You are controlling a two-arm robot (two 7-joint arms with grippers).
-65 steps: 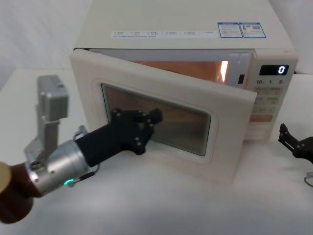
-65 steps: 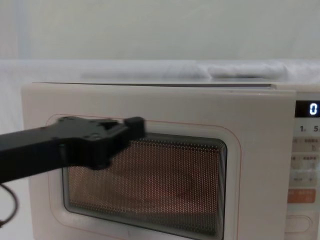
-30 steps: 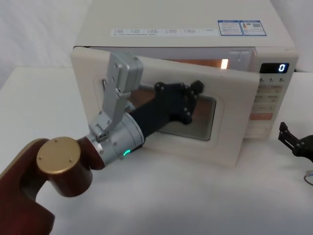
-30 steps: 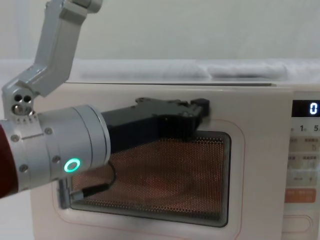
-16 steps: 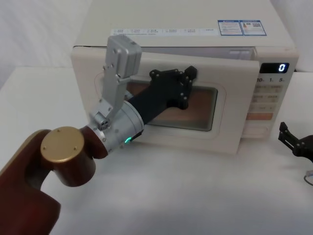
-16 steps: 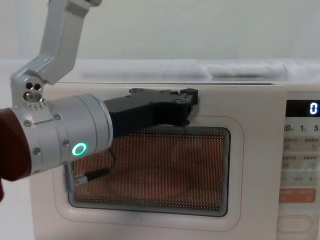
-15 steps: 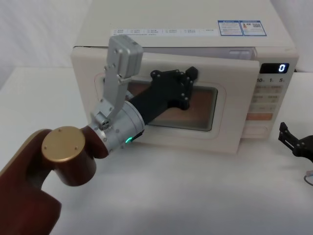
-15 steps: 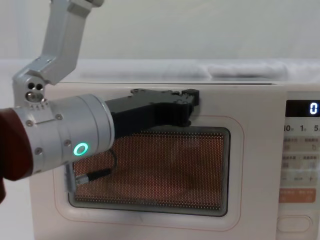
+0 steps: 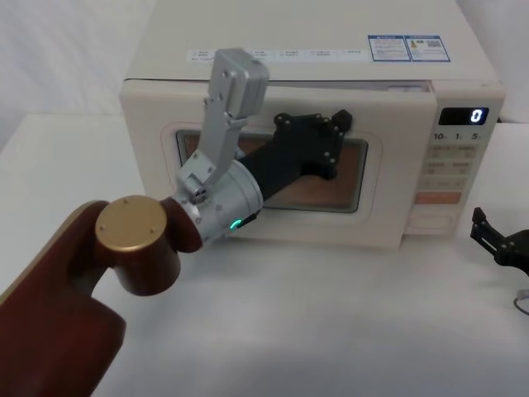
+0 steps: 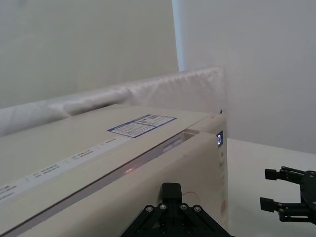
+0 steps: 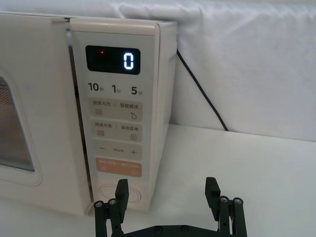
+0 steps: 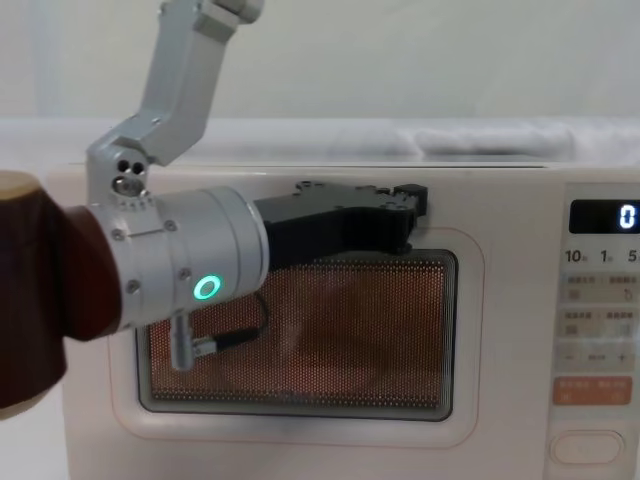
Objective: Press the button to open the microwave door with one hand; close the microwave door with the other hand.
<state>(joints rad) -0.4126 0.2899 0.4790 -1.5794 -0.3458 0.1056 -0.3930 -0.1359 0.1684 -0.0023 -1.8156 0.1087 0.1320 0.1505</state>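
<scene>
While the left gripper [image 9: 339, 124] presses its black tip against the microwave door [image 9: 388, 194], just above the top edge of the dark mesh window [image 9: 347, 178], the door sits nearly flush with the cream microwave [image 9: 314, 33]; in the head view a thin gap shows along its upper edge near the control panel [image 9: 453, 169]. Whether this gripper's fingers are parted or together cannot be told, since they appear as one dark block in the chest view [image 12: 405, 210] and the left wrist view [image 10: 171, 190]. Behind it, the silver wrist with a glowing green ring [image 12: 207, 289] stands in front of the window's left part.

On the control panel, the display [image 11: 112, 60] reads 0, with printed keys below it, then an orange rectangular button [image 11: 118, 169]. The button [image 11: 120, 193], a pale pill shape at the panel's bottom, lies directly under the orange one and nothing touches it.

Parked low at the right over the white tabletop [image 9: 331, 331], well apart from the microwave, the right gripper [image 9: 500, 244] holds nothing. In its own wrist view its two fingers [image 11: 121, 195] stand wide apart, with the button seen just beyond them.
</scene>
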